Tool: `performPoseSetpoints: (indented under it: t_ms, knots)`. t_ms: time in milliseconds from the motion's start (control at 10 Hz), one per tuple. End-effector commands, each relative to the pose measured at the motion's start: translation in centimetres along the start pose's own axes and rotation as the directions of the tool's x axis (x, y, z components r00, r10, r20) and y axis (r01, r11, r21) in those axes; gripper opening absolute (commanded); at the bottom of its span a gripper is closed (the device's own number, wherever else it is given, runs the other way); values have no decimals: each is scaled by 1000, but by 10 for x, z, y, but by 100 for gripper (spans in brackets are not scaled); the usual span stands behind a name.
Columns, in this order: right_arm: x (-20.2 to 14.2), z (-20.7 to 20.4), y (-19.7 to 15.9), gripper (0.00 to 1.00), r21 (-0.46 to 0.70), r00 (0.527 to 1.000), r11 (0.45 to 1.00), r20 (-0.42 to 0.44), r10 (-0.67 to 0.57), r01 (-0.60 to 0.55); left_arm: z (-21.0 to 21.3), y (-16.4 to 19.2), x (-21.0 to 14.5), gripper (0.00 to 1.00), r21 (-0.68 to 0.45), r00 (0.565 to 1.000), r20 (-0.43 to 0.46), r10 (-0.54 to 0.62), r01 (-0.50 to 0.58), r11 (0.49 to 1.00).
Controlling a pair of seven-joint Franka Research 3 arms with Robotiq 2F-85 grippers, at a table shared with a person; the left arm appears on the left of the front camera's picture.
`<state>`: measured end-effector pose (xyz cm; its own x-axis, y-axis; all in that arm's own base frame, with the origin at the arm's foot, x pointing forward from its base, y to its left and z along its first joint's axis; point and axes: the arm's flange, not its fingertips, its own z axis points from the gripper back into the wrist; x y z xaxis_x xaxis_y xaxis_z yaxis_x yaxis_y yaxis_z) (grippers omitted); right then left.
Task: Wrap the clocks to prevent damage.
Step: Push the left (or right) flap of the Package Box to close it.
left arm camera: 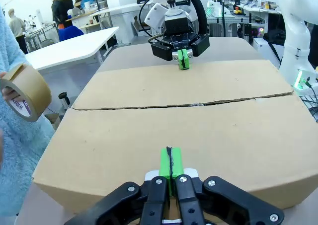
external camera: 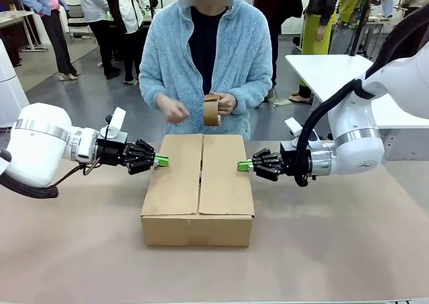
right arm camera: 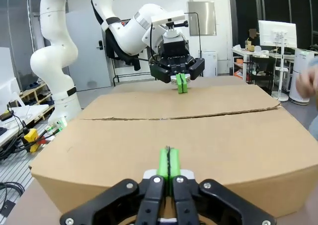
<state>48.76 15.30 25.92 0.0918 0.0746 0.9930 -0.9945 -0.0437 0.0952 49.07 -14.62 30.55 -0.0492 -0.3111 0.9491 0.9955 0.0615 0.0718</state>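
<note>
Pinning the box (external camera: 198,183) flaps from both sides: at centre-left with the left gripper (external camera: 161,160), at centre-right with the right gripper (external camera: 244,165). Each closed pad to pad and gripping nothing, tips lying on the lid's opposite edges. Placing the clocks, as a judgement only, inside the shut box at mid-frame, under the flaps. At upper centre, apparently readying a tape roll (external camera: 212,109) in the person's hands (external camera: 175,109), just beyond the far end of the seam.

To do this hold well:
- Press straight down, evenly on both flaps, to hold the seam narrow and level for taping.
- Sit out near the edges, well off the seam, leaving the whole middle line free for tape and hand.
- Avoid pushing inward, so as not to slide the box on the table (external camera: 335,250) or buckle the flaps onto the wrapped load.
- Brace against the tape's pull along the lid; lift off only after sealing.
</note>
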Motion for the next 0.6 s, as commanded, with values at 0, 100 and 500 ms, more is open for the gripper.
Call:
performPoseSetpoints:
  t_ms: [0, 100, 500]
  knots:
    - [-6, 9, -2, 1, -1, 1000, 1000, -15, -14, 14, -2, -1, -3, 1, 12, 1000, -11, -19, 19, 1000]
    - [0, 0, 0, 1, 0, 1000, 1000, 0, 0, 0, -2, -1, -3, 1, 12, 1000, -11, -19, 19, 1000]
    - [0, 0, 0, 1, 0, 1000, 1000, 0, 0, 0, -2, -1, -3, 1, 12, 1000, -11, -19, 19, 1000]
